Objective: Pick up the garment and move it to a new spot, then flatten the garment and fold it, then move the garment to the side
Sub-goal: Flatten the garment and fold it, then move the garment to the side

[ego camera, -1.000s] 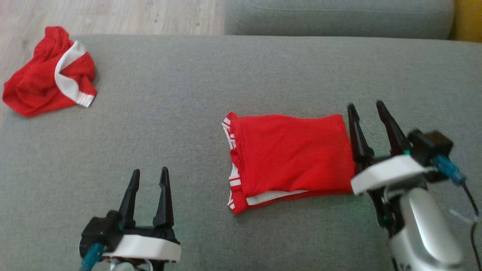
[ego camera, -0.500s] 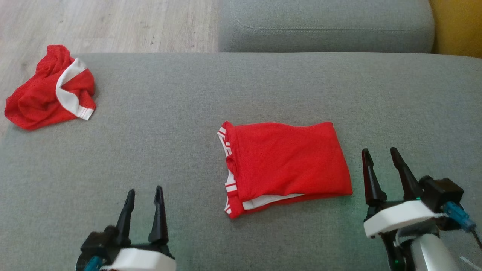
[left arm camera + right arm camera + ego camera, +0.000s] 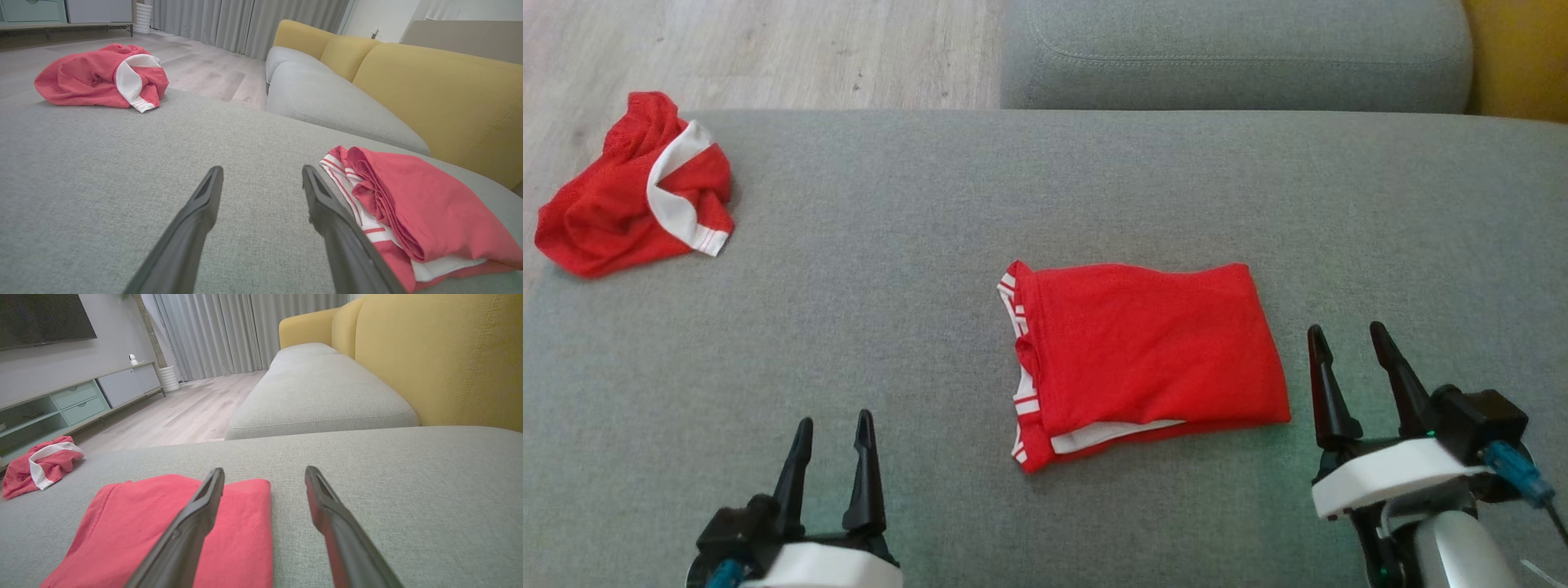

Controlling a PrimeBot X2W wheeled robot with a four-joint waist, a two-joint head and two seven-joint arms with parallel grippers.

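Red fabric, folded into a flat, roughly rectangular stack, makes up the garment point(image 3: 1147, 351), which lies on the grey sofa cushion point(image 3: 915, 343). White striped trim runs along the garment's edge toward the robot's left, and a white layer peeps out along its near edge. Observed to the near left of the garment and well apart from it, the left tool point(image 3: 834, 418) has its two dark fingers parted and holds nothing. In the left wrist view the garment's trimmed edge lies just beyond the right-hand finger. Observed just beside the garment's right edge, level with its near corner, the right tool point(image 3: 1346, 328) also has its fingers spread and empty. In the right wrist view one finger overlaps the red cloth, but contact cannot be confirmed. Far to the left of the garment and beyond it, at the cushion's corner, a crumpled red cloth point(image 3: 629, 196) with a white band is noted. Beyond the garment lies a second grey seat cushion point(image 3: 1233, 49), with a yellow backrest point(image 3: 1519, 57) to the far right and pale wooden floor point(image 3: 768, 49) to the far left.
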